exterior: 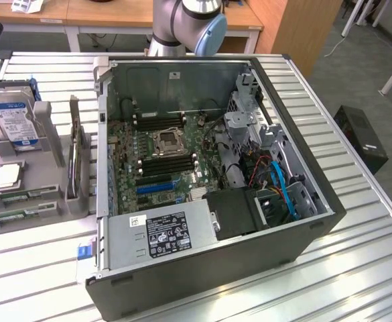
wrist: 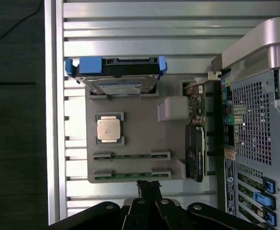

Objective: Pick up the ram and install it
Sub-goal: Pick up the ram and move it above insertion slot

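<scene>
Tool (wrist: 148, 186) closed, holding nothing, near ram (wrist: 131, 175) in grey tray (wrist: 140, 136)

An open computer case (exterior: 182, 285) lies on its side on the desk (exterior: 356, 268), with the robot arm (exterior: 185, 23) behind it. Inside, the motherboard (exterior: 196, 144) lies on the bottom. Its processor socket (exterior: 167, 141) sits between two banks of memory slots (exterior: 159, 121). The power supply (exterior: 159, 235) fills the near end.

At the exterior view's left, a tray (exterior: 48, 174) lies just beside the case. It holds a hard drive (exterior: 13, 121) at the back, a processor chip (exterior: 8, 176) before it, then one ram stick (exterior: 18, 196) and a second ram stick (exterior: 15, 216) nearest. An expansion card (exterior: 77, 157) stands on edge along the tray's case side. The tool (wrist: 148, 184) hangs beside the tray's ram end.
</scene>
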Controlling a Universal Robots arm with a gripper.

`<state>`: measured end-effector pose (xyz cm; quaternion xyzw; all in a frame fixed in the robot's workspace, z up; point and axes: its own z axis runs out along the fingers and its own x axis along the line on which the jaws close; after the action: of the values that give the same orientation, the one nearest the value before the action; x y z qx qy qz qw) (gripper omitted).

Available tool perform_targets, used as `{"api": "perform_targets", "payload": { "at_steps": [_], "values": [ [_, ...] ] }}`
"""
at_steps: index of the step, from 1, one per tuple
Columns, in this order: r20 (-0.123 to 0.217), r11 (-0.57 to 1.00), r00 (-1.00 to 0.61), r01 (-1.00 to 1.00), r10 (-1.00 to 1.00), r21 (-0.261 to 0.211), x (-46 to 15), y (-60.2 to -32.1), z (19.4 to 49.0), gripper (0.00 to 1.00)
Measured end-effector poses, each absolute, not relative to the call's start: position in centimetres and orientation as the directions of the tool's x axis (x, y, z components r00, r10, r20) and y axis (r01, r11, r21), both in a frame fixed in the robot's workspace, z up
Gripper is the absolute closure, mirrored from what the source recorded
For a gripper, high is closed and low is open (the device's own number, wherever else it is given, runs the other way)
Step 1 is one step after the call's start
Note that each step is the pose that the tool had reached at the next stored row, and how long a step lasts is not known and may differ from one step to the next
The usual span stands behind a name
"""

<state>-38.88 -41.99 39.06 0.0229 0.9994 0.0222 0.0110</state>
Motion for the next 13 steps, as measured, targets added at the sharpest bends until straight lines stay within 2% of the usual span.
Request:
{"api": "perform_targets", "payload": {
  "at_steps": [13],
  "values": [
    [-0.021, 0.985, -0.986, -0.168, -0.167, 0.045, -38.88, -41.99, 39.04, 0.89]
  ]
}}
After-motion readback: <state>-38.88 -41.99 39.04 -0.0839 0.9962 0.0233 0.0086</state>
